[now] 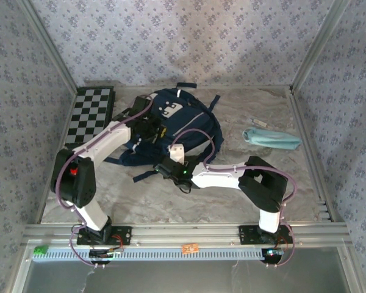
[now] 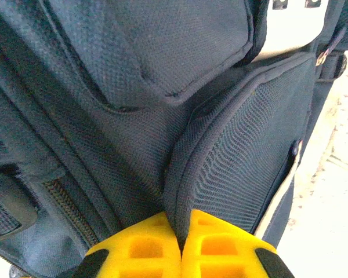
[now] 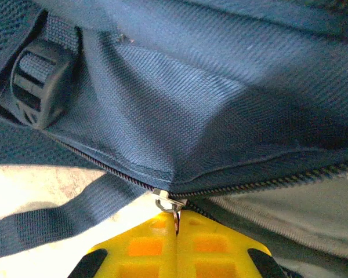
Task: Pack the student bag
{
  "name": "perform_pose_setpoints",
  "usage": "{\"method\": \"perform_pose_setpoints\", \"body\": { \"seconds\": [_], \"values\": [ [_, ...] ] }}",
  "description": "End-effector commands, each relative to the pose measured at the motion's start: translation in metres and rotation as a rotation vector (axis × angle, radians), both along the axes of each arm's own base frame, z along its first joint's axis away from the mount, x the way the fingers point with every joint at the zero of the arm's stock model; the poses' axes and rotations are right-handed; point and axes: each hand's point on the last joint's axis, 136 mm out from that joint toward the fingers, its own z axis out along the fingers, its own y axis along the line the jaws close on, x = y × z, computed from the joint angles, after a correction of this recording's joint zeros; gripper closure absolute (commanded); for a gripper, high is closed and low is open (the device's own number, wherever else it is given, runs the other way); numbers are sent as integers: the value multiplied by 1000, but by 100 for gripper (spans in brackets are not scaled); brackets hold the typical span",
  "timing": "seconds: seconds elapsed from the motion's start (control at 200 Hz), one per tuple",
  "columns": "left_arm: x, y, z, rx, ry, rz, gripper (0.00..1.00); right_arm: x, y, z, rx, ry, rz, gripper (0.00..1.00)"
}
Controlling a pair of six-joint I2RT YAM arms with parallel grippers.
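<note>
Student bag mid-counter, long axis near-to-far, top far. Left claw pressed together on pocket-edge fabric, bag's left side. Right claw pinching zipper pull at near edge; right arm nearer zipper.

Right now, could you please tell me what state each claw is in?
Left claw: closed, pinching a fold of fabric on the student bag.
Right claw: closed on the bag's zipper pull.
</note>
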Motion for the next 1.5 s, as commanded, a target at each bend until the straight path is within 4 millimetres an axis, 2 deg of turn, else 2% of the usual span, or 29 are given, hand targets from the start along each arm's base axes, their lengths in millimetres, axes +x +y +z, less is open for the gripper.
{"method": "perform_pose_setpoints", "body": {
  "seconds": [0.0, 0.065, 0.11, 0.22, 0.265, 0.36, 0.495, 0.55, 0.74, 0.885, 1.045, 1.219, 1.299, 1.494],
  "values": [
    [19, -23, 35, -80, -144, -110, 85, -9, 0, 1, -1, 39, 25, 100],
    [11, -25, 39, -130, -152, -138, 70, -10, 0, 4, 2, 52, 21, 100],
    [3, -23, 45, -158, -172, -146, 64, -11, 1, 5, 16, 66, 22, 100],
    [-35, -6, 34, -154, -145, -144, 52, -14, 3, 4, 56, 98, 30, 100],
    [-51, 5, 23, -140, -115, -124, 50, -14, 1, 4, 52, 108, 24, 100],
    [-86, 28, -13, -142, -33, -23, 48, -15, -1, 0, 48, 121, 21, 100],
    [-112, 51, -52, -126, 20, 90, 46, -16, 4, -2, 87, 143, 43, 100],
    [-113, 54, -60, -122, 34, 110, 46, -15, 6, 0, 95, 144, 53, 100],
    [-97, 50, -74, -102, 48, 137, 48, -14, 5, -1, 101, 160, 59, 100],
    [-76, 31, -70, -158, -16, 148, 49, -12, 3, -2, 103, 165, 53, 100],
    [-69, 18, -67, -170, -47, 145, 54, -11, 2, 0, 96, 158, 58, 100],
    [-69, 11, -67, -164, -70, 161, 57, -9, 3, 0, 101, 157, 61, 100],
    [-73, 1, -68, -193, -54, 163, 59, -8, 3, -1, 101, 154, 58, 100],
    [-92, -11, -94, -198, 71, 167, 63, -4, -1, -1, 103, 151, 33, 100]
  ]
}}
